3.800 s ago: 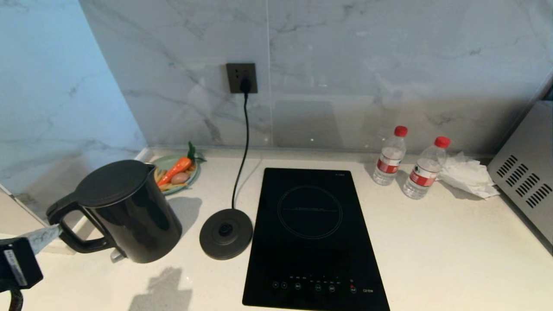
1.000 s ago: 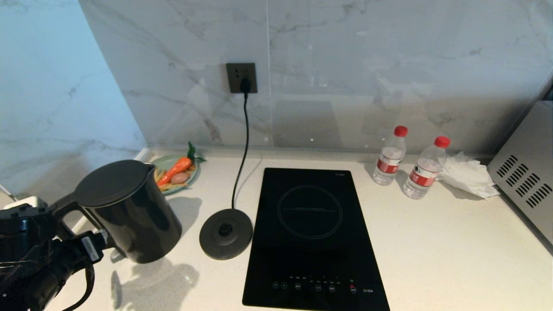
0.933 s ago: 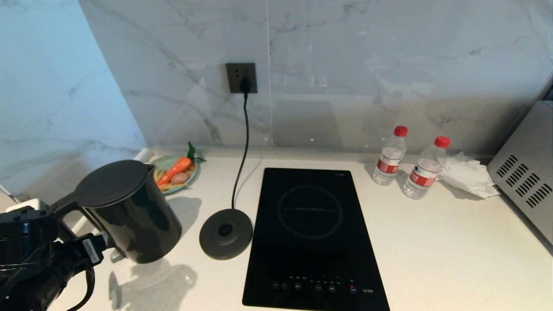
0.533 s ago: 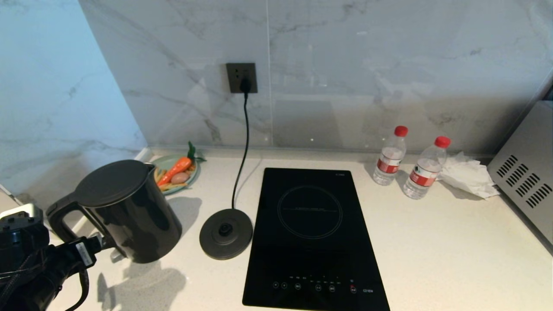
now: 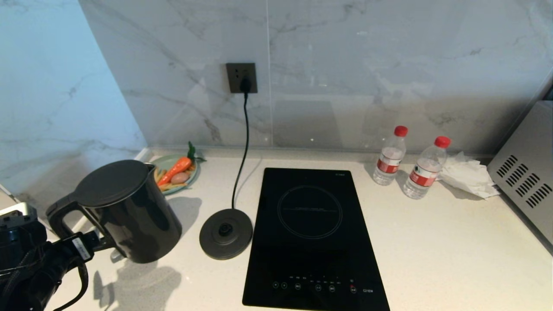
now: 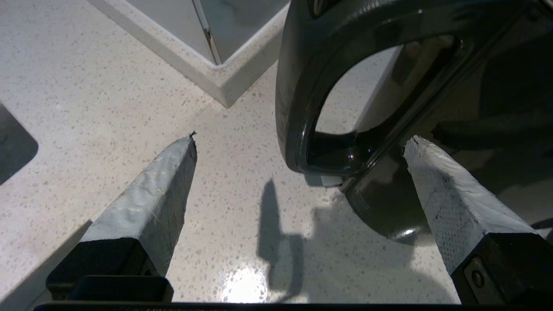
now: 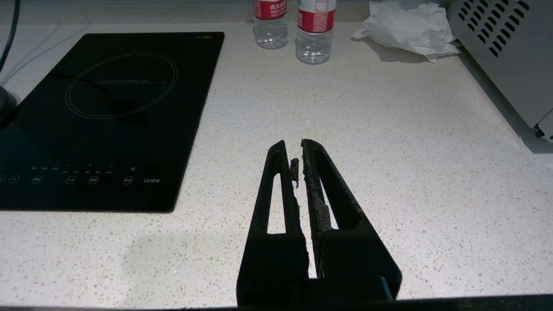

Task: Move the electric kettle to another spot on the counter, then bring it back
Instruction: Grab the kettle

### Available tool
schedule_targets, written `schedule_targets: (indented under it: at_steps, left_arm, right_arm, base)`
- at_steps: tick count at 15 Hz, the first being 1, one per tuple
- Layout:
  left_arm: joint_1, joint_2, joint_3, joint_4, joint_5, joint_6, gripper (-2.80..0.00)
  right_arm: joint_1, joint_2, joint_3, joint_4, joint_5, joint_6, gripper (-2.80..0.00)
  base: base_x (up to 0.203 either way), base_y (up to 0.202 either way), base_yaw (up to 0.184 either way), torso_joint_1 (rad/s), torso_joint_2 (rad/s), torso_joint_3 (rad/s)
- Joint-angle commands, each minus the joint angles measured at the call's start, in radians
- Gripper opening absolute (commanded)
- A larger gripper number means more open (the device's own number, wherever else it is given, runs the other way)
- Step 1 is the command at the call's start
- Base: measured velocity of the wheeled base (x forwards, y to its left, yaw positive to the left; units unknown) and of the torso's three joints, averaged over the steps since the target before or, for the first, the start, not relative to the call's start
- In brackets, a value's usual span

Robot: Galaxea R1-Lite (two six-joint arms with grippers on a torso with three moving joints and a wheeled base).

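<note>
The electric kettle [image 5: 125,211], glossy black with a flat lid, stands upright on the counter [image 5: 432,242] at the left, beside its base disc and off it. Its loop handle [image 5: 58,220] faces my left arm [image 5: 30,263] at the lower left. In the left wrist view my left gripper [image 6: 302,138] is open wide. The handle's [image 6: 293,86] lower bend lies just past the tips, and neither grey finger [image 6: 155,203] touches it. My right gripper [image 7: 294,147] is shut and empty over bare counter [image 7: 432,172], right of the hob.
The round corded base disc [image 5: 226,233] lies between kettle and black hob [image 5: 311,237]. A plate of toy vegetables [image 5: 175,172] sits behind the kettle. Two water bottles [image 5: 389,155], crumpled tissue [image 5: 466,175] and a grey appliance [image 5: 525,172] stand at the right. A wall corner [image 6: 216,82] is close to the kettle.
My left gripper has opened and come down closer to the kettle's handle. The handle is still free. The kettle has stayed where it stood.
</note>
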Motion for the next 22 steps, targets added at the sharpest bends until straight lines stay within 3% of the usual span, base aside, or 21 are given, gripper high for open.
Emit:
schedule_targets:
  at_steps: [1,6,12,22]
  left_arm:
    - [0.012,0.068,0.024,-0.085,0.003,0.001,0.0]
    - [0.021,0.068,0.026,-0.109,0.001,0.012,0.0]
    - [0.114,0.051,0.017,-0.141,-0.048,0.067,0.0]
    - [0.103,0.101,-0.029,-0.141,-0.048,0.076,0.0]
  right_arm:
    - [0.0,0.0,0.0,0.0,0.0,-0.001,-2.8]
    - [-0.001,0.0,0.0,0.0,-0.001,-0.001,-2.8]
    - [0.0,0.0,0.0,0.0,0.0,-0.001,-2.8]
    - [0.0,0.0,0.0,0.0,0.0,-0.001,-2.8]
  base:
    - [0.0,0.0,0.0,0.0,0.0,0.0]
    - [0.0,0.0,0.0,0.0,0.0,0.0]
    - [0.0,0.0,0.0,0.0,0.0,0.0]
    - [0.0,0.0,0.0,0.0,0.0,0.0]
